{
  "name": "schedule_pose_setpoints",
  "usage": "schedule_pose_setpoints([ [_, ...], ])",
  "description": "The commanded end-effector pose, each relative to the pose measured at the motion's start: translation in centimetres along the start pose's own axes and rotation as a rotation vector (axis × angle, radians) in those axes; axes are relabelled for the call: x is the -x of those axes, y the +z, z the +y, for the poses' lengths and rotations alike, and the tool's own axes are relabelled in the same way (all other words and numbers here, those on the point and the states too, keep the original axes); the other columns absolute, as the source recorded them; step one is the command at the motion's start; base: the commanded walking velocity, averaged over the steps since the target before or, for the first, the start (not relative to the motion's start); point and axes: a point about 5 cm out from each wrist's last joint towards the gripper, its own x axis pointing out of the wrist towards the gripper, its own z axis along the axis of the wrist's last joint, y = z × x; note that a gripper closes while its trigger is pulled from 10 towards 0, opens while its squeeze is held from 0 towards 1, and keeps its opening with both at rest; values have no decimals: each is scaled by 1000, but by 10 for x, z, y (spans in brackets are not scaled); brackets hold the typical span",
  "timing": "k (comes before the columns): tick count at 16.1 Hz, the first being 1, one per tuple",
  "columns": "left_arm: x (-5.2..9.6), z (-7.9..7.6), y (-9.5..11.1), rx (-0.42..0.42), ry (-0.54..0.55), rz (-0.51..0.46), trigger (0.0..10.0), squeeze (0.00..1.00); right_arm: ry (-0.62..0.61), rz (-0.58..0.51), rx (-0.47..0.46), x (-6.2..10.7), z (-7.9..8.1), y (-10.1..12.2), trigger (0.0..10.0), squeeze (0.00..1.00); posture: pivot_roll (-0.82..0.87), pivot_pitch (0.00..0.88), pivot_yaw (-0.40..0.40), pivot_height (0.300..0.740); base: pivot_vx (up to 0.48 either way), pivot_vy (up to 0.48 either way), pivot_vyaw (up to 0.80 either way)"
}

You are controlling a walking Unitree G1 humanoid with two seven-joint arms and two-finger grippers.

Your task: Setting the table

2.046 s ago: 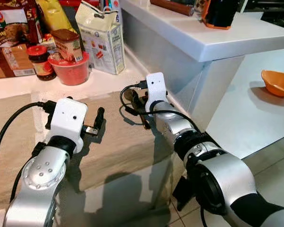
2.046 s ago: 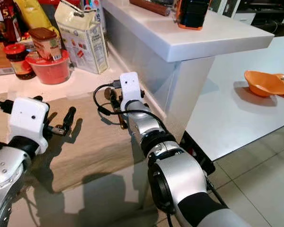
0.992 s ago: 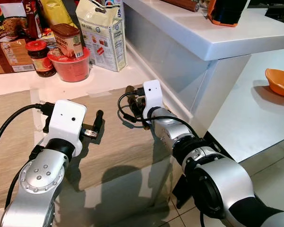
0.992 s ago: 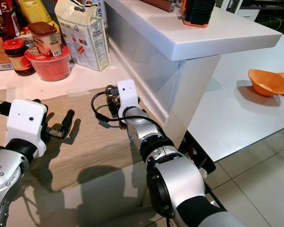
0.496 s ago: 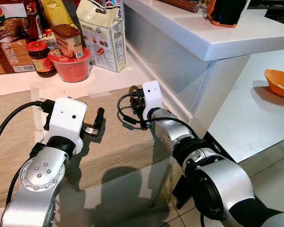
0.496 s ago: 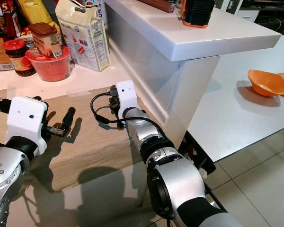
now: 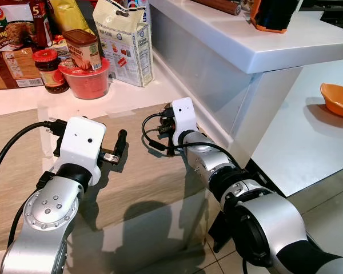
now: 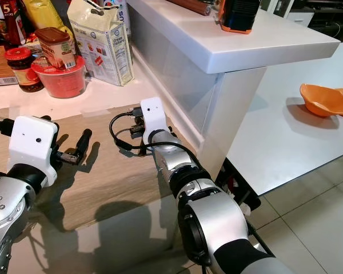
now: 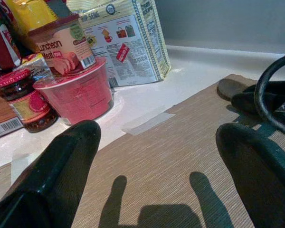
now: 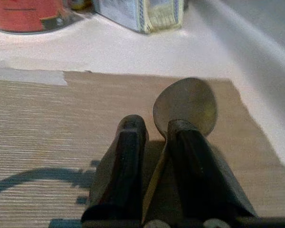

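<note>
While my right gripper is open around the handle of a spoon, the table is barely begun. I judge that no cutlery is in hand and nothing is laid out yet. In the right wrist view the two fingers stand apart around the handle, with the bowl sticking out past the tips, on the mat near its far right corner.

My left gripper hovers over the mat well to the left of the spoon, its fingers spread wide and holding nothing.

What is left, as I see it: grip the spoon, lay it out, then fetch whatever else belongs at this place. An orange bowl sits on the white table off to my right, well apart from the mat.

From the head views my own wrist housing covers the spoon almost wholly, so its handle is hard to make out there. Behind the mat stand a red tub, a jar and a carton; the packets at the back are cut off by the frame.
</note>
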Motion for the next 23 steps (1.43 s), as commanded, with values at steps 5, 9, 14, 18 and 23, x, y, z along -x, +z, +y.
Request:
schedule_pose_setpoints([
  [5,-6,-3,-1,3,-21,7,10000,0,64,-319,95,-4,9,83,0,0,278,55,-46,732,0,0,0],
  [9,-9,-4,-2,2,-19,7,10000,0,46,-314,102,-4,4,81,0,43,269,49,-48,732,0,0,0],
  [14,-15,1,-7,-12,-14,14,10000,0,19,-264,110,-3,-4,65,10000,0,249,44,-41,732,0,0,0],
  [18,-43,24,-18,-18,50,13,10000,0,276,-387,102,6,19,76,10000,0,187,9,-57,732,0,0,0],
  [23,-111,40,-21,42,38,19,10000,0,433,-414,118,59,-13,65,10000,0,8,0,-44,732,0,0,0],
])
